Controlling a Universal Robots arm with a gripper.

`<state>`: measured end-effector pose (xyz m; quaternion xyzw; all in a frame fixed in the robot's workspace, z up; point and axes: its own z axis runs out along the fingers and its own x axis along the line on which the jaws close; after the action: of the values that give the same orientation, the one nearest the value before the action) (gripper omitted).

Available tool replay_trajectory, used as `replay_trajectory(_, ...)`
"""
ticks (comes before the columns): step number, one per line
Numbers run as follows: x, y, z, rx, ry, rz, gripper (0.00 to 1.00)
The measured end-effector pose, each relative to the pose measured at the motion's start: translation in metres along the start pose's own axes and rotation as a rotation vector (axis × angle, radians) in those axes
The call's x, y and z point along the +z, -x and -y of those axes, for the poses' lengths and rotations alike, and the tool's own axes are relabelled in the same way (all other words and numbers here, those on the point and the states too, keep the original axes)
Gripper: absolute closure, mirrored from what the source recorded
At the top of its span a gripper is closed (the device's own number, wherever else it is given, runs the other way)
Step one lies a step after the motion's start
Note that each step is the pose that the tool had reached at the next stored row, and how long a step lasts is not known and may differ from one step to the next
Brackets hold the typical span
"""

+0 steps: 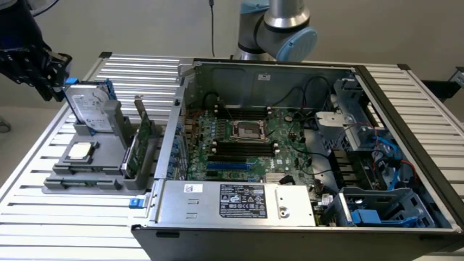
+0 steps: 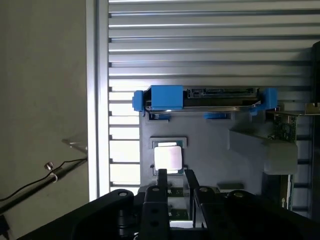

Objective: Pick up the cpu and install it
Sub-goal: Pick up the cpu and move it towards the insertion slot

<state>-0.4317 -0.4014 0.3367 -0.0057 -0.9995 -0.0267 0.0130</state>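
1. Jaws hover past the grey plastic holder tray's [image 1: 108, 157] corner at the exterior view's left, slightly parted, gripping nothing.
2. Small square silver-grey metal cpu [image 1: 81, 151] lies flat in that tray.
3. Silver hard drive with blue bracket [image 1: 91, 109] stands upright at the tray's rear.
4. Open metal computer case [image 1: 261, 76] sits beside the tray.
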Motion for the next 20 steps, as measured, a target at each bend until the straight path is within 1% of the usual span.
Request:
replay_trajectory(1,0.0001,0.000,0.0001,0.000,0.0001,0.0001,0.64)
replay_trajectory(2,0.0003,0.000,0.0002,0.000,0.0002,0.0002,0.64)
replay_trajectory(3,0.0004,0.000,0.0003,0.000,0.0002,0.0002,0.58)
replay_trajectory(4,0.0005,0.000,0.0003,0.000,0.0001,0.0000,0.58)
replay_trajectory(5,0.0007,0.000,0.0004,0.000,0.0000,-0.0001,0.52)
replay_trajectory(7,0.0026,0.000,0.0009,0.000,0.0002,0.0002,0.52)
replay_trajectory(12,0.0112,0.000,0.0041,0.000,0.0001,0.0000,0.52)
replay_trajectory(14,0.0145,0.000,0.0055,0.000,0.0001,-0.0004,0.50)
replay_trajectory(15,0.0162,0.000,0.0066,0.000,0.0000,-0.0004,0.44)
replay_trajectory(20,0.0251,0.000,0.0132,0.000,0.0002,-0.0003,0.44)
